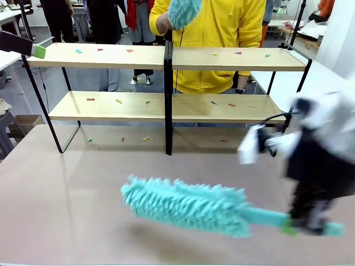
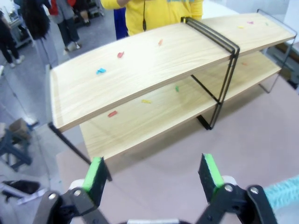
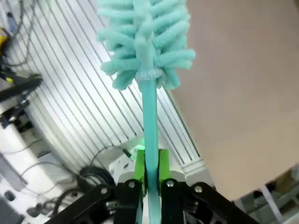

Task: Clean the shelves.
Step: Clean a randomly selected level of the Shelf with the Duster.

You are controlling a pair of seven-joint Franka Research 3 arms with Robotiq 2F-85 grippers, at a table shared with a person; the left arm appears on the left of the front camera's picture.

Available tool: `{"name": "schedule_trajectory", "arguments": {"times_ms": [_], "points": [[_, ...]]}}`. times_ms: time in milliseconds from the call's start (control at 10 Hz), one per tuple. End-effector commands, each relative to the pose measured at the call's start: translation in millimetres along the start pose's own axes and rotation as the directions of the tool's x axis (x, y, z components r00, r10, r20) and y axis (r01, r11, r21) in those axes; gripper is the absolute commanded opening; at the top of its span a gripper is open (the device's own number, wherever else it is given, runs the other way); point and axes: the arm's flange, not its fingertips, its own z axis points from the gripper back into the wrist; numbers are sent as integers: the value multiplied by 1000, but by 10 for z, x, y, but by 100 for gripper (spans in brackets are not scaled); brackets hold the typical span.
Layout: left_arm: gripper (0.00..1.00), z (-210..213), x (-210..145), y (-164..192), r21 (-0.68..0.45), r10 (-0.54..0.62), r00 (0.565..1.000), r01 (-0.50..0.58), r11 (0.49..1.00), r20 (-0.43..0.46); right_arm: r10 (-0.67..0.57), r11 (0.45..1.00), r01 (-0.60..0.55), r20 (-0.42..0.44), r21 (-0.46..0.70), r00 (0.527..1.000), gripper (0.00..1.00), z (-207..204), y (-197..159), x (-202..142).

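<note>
The shelves (image 1: 166,58) stand across the far half of the table, two light-wood tiers on a black frame with a centre post. Small coloured scraps (image 1: 118,101) dot both boards. My right gripper (image 1: 302,221), blurred at the front right, is shut on the handle of a teal fluffy duster (image 1: 188,205) that lies low over the tabletop, head pointing left. In the right wrist view my right gripper (image 3: 151,168) clamps the thin handle, with the duster (image 3: 145,42) head above. My left gripper (image 1: 36,51) hovers at the upper board's left end. Seen from the wrist, my left gripper (image 2: 153,175) is open and empty, facing the shelves (image 2: 140,70).
A person in a yellow top (image 1: 222,27) stands behind the shelves holding a second teal duster (image 1: 184,11) above the centre post. A few scraps (image 1: 145,138) lie on the beige tabletop (image 1: 83,221) under the rack. A white table (image 1: 310,80) stands at the right.
</note>
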Motion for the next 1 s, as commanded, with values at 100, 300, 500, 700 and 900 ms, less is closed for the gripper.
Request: {"name": "schedule_trajectory", "arguments": {"times_ms": [100, 300, 500, 700, 900], "points": [[100, 2, -5, 2, 6, 1, 1000, -1, 1000, 5, -217, 964, 210, -25, -160, 976, 13, -471, 81, 916], [100, 2, -5, 2, 6, 1, 1000, -1, 1000, 5, -242, 953, 245, 39, -181, 970, 13, -676, 235, 1051], [100, 2, -5, 2, 6, 1, 1000, -1, 1000, 5, -196, 971, 196, 17, -139, 981, 13, -701, 194, 977], [100, 2, -5, 2, 6, 1, 1000, -1, 1000, 5, -215, 964, 217, 34, -150, 976, 13, -724, 210, 1031], [100, 2, -5, 2, 6, 1, 1000, -1, 1000, 5, -349, 923, 374, 213, -88, 912, 13, -794, 73, 1309]]}}
